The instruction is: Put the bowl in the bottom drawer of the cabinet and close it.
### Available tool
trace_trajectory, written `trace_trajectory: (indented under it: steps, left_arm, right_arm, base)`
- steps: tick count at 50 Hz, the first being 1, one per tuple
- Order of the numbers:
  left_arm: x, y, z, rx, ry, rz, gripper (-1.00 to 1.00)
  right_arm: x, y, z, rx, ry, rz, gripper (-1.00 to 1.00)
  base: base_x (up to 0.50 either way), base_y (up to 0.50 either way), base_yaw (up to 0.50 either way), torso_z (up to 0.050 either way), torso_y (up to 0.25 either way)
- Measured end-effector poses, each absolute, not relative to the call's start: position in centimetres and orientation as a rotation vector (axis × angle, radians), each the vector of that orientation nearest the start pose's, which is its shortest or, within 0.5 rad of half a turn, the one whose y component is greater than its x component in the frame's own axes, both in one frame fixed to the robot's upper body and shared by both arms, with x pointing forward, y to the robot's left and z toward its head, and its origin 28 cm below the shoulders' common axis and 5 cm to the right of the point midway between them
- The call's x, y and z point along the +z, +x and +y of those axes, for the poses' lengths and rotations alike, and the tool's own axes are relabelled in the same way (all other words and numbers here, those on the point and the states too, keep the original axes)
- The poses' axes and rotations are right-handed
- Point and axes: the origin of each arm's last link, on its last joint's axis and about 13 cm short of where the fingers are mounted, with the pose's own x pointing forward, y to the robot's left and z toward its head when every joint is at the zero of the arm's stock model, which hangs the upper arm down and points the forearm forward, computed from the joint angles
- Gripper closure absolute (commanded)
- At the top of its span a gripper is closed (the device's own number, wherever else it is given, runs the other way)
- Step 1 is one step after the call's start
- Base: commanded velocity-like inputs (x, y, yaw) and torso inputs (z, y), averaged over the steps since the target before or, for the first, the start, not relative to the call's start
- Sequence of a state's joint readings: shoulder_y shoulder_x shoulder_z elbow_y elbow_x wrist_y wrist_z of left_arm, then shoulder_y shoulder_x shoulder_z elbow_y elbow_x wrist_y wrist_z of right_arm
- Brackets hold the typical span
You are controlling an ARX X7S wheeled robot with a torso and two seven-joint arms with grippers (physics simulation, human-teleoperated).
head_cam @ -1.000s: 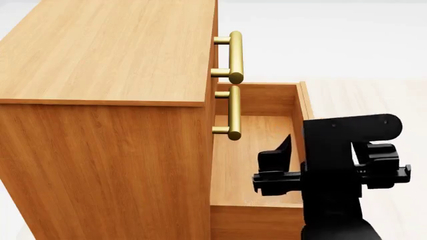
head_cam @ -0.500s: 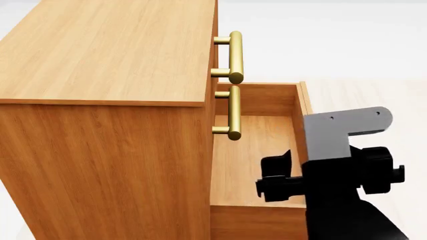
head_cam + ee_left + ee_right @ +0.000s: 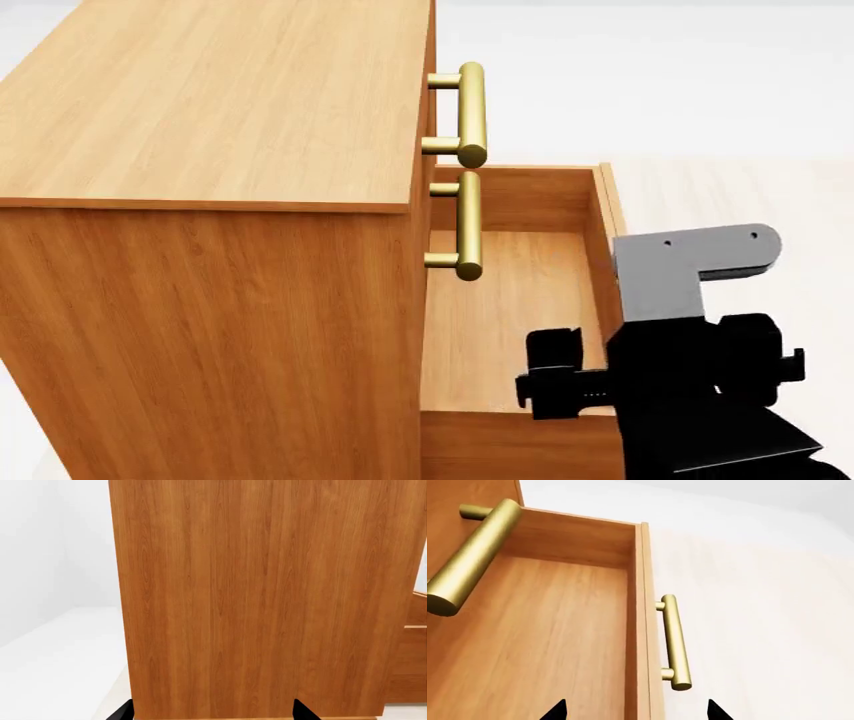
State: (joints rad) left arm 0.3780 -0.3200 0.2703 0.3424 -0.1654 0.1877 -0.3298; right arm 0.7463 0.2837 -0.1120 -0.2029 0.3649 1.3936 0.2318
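Cabinet (image 3: 214,200) and its pulled-out bottom drawer (image 3: 514,290) sit as they did a second ago, the drawer's floor bare and the bowl nowhere in view. What changed is the right gripper (image 3: 635,711): its black body has sunk lower over the drawer's front edge, baring a grey bracket (image 3: 687,265). Its jaws are spread, straddling the front panel above the brass handle (image 3: 672,642). Left gripper (image 3: 212,712) faces the cabinet's side, jaws spread.

Plain white floor (image 3: 747,190) runs out from the furniture. Beyond it a plain white wall (image 3: 641,70) closes the room. White floor area (image 3: 60,655) lies along the far side.
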Motion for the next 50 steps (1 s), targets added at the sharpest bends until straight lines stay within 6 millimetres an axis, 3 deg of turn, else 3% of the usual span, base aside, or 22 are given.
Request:
trace_trajectory:
  steps: [50]
  left_arm:
    - [3.0, 11.7, 20.8, -0.027, -0.003, -0.075, -1.0]
  right_arm:
    - [15.7, 31.1, -15.1, -0.16, -0.129, 0.593, -1.0]
  base:
    - [0.0, 0.0, 0.0, 0.0, 0.0]
